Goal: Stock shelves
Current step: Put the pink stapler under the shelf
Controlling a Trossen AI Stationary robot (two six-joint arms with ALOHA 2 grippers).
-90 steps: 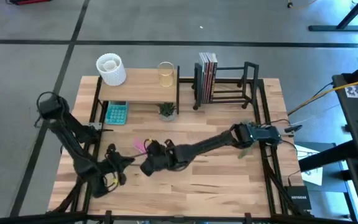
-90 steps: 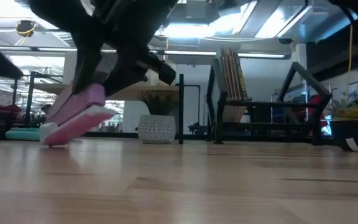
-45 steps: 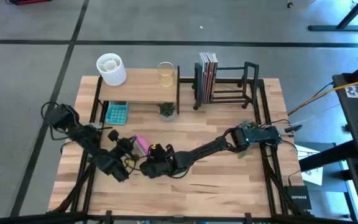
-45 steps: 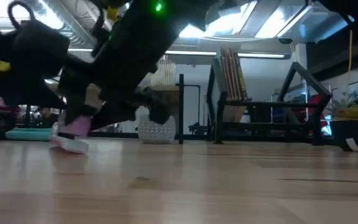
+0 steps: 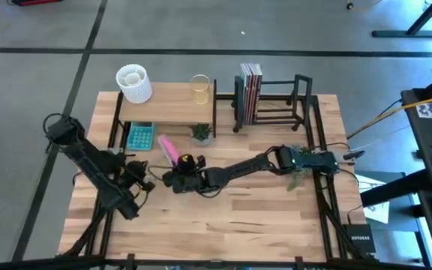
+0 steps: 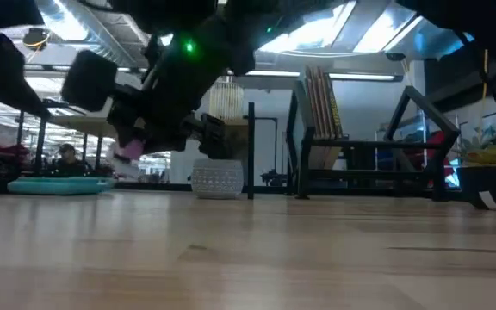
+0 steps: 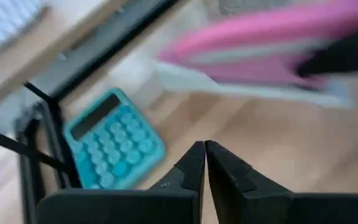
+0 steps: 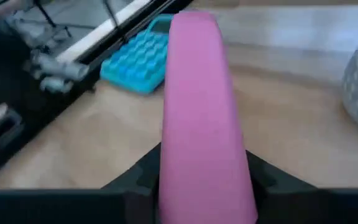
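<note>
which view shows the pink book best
Right wrist view: the pink book stands in the middle of the frame, clamped in the right gripper. High view shows it small; left wrist blurred; low view mostly hidden.

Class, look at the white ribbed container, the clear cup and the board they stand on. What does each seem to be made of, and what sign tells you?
White ribbed container: probably matte ceramic or plastic; opaque and evenly white, no way to tell further.
Clear cup: glass or clear plastic, yellowish; the board shows through it.
Shelf board: light wood or wood-look laminate, pale tan, satin finish, on thin black legs that look like metal.
</note>
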